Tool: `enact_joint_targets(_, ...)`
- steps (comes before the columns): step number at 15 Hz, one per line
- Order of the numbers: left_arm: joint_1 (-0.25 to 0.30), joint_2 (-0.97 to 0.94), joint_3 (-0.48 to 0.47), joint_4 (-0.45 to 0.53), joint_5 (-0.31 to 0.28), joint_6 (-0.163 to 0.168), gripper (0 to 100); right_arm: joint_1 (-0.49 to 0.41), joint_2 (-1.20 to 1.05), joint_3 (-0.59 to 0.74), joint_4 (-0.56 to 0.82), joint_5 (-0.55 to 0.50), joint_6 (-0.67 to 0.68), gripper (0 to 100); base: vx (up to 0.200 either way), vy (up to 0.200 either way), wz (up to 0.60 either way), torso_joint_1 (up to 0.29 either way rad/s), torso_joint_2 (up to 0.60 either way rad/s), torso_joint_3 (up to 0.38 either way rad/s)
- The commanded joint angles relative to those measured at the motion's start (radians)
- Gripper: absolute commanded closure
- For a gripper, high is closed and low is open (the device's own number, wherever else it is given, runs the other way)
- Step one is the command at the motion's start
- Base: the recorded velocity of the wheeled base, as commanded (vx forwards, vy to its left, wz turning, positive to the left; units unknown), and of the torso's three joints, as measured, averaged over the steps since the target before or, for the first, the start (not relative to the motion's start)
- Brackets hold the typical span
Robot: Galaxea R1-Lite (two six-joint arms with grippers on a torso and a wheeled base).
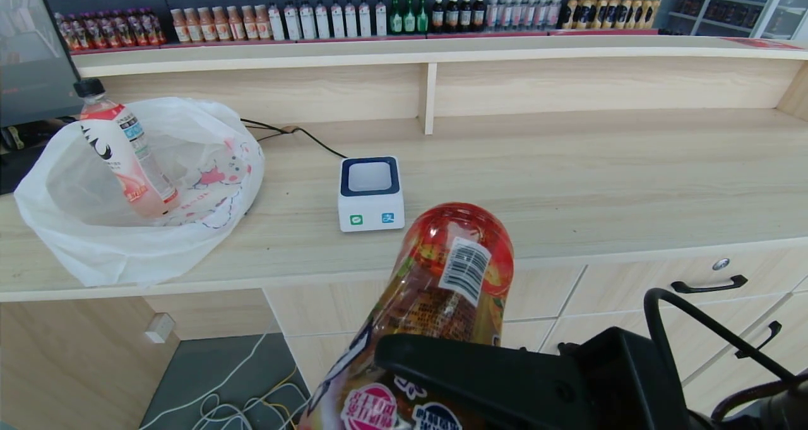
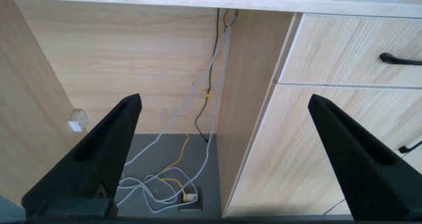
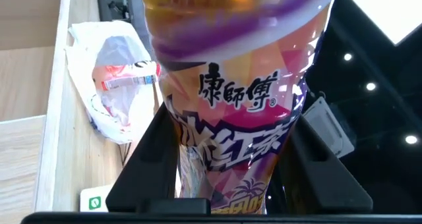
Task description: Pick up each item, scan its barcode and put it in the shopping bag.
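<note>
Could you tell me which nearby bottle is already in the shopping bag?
The black-capped pink bottle, leaning in the shopping bag; the red bottle is in the right gripper.

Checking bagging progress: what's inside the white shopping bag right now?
One pink drink bottle leans inside the white shopping bag. Its crumpled folds cover part of the floor, so anything small there cannot be seen.

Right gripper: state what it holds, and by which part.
The right gripper holds the drink bottle, clamped across its labelled body. The left gripper is open and holds nothing.
</note>
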Motion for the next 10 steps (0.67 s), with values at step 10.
enact_joint_targets(10,0.000,0.000,0.000,0.000,0.000,0.000,0,-0.013,0.060,0.074,0.000,-0.042,0.394,100,0.000,0.000,0.00,0.000,0.00,0.000)
